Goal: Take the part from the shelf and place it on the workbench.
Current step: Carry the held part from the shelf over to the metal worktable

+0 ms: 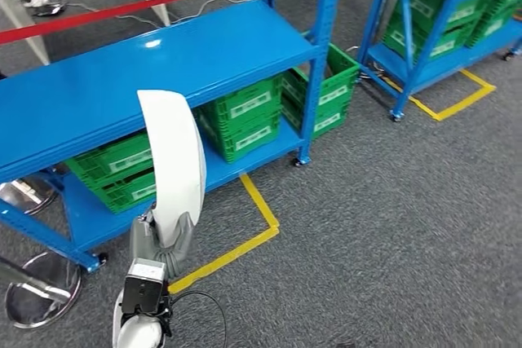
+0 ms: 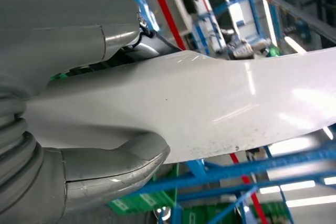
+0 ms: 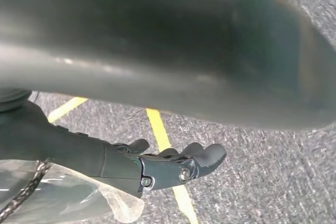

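The left robot hand (image 1: 165, 244) holds the part (image 1: 175, 156), a long curved white panel, by its lower end, so the panel stands up in front of the blue shelf (image 1: 123, 79) without touching it. From the head view the grey fingers wrap the panel's bottom edge, and the wrist's black camera box sits just below. The left wrist view comes in much closer: the part (image 2: 222, 103) runs across the picture as a glossy white strip, with the thick grey thumb (image 2: 118, 166) pressed against one face and another grey finger (image 2: 71, 24) lying over the other, so the left robot hand (image 2: 51, 119) clamps it from both sides.

The head view also shows what stands around: green crates (image 1: 243, 116) on the shelf's lower level, a second blue rack (image 1: 443, 14) with more crates further off, yellow tape (image 1: 262, 209) marking the grey carpet (image 1: 382, 226), and a red barrier strip (image 1: 141, 4) behind the shelf.

The right wrist view looks down at the carpet and a yellow line (image 3: 162, 129). The right robot hand (image 3: 174, 163) hangs there with dark fingers slightly curled and apart, holding nothing. A large dark blurred shape crosses the upper part of that picture; I cannot tell what it is.
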You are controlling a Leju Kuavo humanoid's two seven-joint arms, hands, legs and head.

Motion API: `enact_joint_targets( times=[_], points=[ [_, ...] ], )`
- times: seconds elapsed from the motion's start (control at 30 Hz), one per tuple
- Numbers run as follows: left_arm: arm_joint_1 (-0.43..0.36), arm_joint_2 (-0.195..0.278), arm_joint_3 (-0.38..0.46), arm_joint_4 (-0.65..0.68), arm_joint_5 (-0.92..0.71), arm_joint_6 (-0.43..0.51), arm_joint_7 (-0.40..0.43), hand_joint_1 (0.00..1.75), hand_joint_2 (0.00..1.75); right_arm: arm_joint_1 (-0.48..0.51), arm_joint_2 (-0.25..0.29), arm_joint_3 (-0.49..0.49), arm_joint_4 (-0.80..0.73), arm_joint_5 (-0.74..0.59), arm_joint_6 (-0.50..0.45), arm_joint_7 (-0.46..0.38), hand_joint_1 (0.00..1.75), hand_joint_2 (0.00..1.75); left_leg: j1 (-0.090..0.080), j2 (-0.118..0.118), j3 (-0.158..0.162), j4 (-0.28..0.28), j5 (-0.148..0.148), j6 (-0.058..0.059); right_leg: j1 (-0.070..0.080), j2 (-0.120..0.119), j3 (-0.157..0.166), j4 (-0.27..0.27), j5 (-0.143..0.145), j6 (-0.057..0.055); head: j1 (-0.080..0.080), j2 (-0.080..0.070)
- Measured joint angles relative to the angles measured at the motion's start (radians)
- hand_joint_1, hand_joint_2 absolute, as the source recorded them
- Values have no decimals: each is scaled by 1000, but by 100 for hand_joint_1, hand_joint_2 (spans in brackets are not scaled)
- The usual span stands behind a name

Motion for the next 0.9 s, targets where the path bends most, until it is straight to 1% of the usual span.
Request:
enact_joint_targets(
  times=[0.03,0.07,0.1,0.13,0.17,0.2,0.23,0.27,0.3,0.33,0.37,0.4,0.43,0.47,0.5,0.53,0.57,0.6,0.63,0.67,0.7,0.73,0.77,0.8,0.83,0.87,0.9],
  points=[
    [1,1,1,0,0,0,0,175,175,-1,0,0,0,0,0,0,0,0,2,-25,-27,65,-35,-3,0,12,-2,0,2,-3,-2,0],
    [3,2,2,0,0,0,0,175,175,-2,0,-1,0,0,0,0,0,0,3,-37,-58,136,-68,-5,1,25,-4,1,3,-5,-2,0],
    [4,2,3,0,0,0,1,175,175,-1,0,-1,0,0,0,0,0,0,4,-41,-82,190,-85,-5,2,38,-5,1,4,-6,-2,0],
    [5,3,4,0,0,0,1,175,175,0,0,-2,0,0,0,0,0,0,4,-43,-91,212,-82,-4,3,52,-6,2,5,-7,-2,0],
    [5,3,5,0,0,0,1,175,175,1,0,-3,0,0,0,0,0,0,4,-45,-84,194,-60,-2,3,65,-6,3,5,-7,-2,0],
    [5,3,5,0,0,0,1,175,175,1,0,-3,0,0,0,0,0,0,4,-51,-59,141,-23,1,3,79,-5,5,5,-7,-2,0],
    [5,3,5,0,0,0,1,175,175,1,0,-3,0,0,0,0,0,0,5,-70,-29,72,14,4,3,92,-6,7,6,-6,-2,0],
    [5,3,5,0,0,0,1,175,175,-1,0,-4,0,0,0,0,0,0,7,-90,-1,8,41,8,3,105,-8,10,6,-3,-2,0],
    [5,4,6,0,0,0,1,175,175,-2,0,-4,0,1,0,0,0,0,8,-108,17,-36,54,10,3,117,-14,12,8,1,-2,0],
    [5,4,6,0,0,0,1,175,175,-2,0,-4,0,1,0,0,0,0,8,-120,24,-57,57,13,2,127,-20,14,11,7,-1,0],
    [5,3,6,0,0,0,1,175,175,-1,0,-4,0,1,0,0,0,0,6,-116,24,-63,56,15,1,137,-26,14,14,13,-1,0],
    [4,2,7,0,0,0,1,175,175,1,0,-4,0,1,0,0,0,0,6,-107,23,-66,57,20,-1,144,-33,13,17,20,-1,0],
    [3,1,7,0,0,-1,1,175,175,3,0,-4,0,1,0,1,0,0,7,-96,23,-70,61,25,-1,137,-39,17,14,25,0,0],
    [3,-1,7,0,0,-1,1,175,175,4,0,-5,0,1,0,2,0,0,8,-85,23,-74,64,31,-1,117,-51,34,1,29,3,0],
    [4,-3,8,0,0,-2,1,175,175,4,0,-5,0,2,0,4,0,0,9,-71,23,-78,67,36,1,90,-71,72,-23,33,6,0],
    [6,-4,8,0,0,-1,1,175,175,3,0,-5,0,2,1,8,0,0,9,-58,22,-79,68,39,1,60,-100,131,-57,37,8,0],
    [9,-5,10,1,0,1,0,175,175,2,0,-5,0,2,3,13,0,0,8,-44,20,-78,68,41,0,41,-132,201,-90,41,11,0],
    [12,-5,11,2,-1,6,0,175,175,2,0,-5,0,2,6,19,0,0,7,-30,19,-78,67,41,-1,34,-159,261,-113,45,11,0],
    [14,-5,12,4,-3,12,-1,175,175,3,0,-5,0,1,10,27,0,0,7,-16,18,-78,67,41,-3,30,-173,294,-120,48,11,0],
    [15,-5,13,5,-6,19,-2,175,175,6,0,-6,0,0,14,34,0,0,7,-3,18,-78,67,41,-4,26,-165,287,-107,50,11,0],
    [15,-6,14,6,-12,27,-2,175,175,8,0,-7,0,-1,18,39,0,0,7,8,18,-77,66,40,-5,19,-137,240,-80,51,11,0],
    [13,-7,16,7,-23,33,-2,175,175,9,0,-8,0,-2,21,41,0,0,6,19,20,-77,65,38,-6,1,-95,167,-47,51,11,0],
    [11,-7,18,7,-37,37,0,175,175,9,0,-9,0,-3,24,39,0,0,4,28,21,-76,62,34,-3,-22,-53,96,-25,49,12,0],
    [9,-7,19,6,-52,41,4,175,175,9,0,-11,0,-4,28,34,0,0,1,36,22,-74,60,29,-1,-39,-23,44,-11,44,11,0],
    [7,-7,20,6,-64,43,8,175,175,9,1,-13,0,-4,32,28,0,0,-2,45,23,-73,59,25,2,-49,-7,17,-7,39,10,0],
    [6,-7,20,6,-70,46,11,175,175,9,1,-15,0,-3,38,23,0,0,-4,53,24,-72,58,21,5,-46,-5,12,-9,33,10,0],
    [3,-8,21,5,-71,49,11,175,175,10,1,-17,0,-1,44,19,0,0,-4,63,25,-72,58,17,4,-33,-8,12,-6,27,9,0]
  ],
)
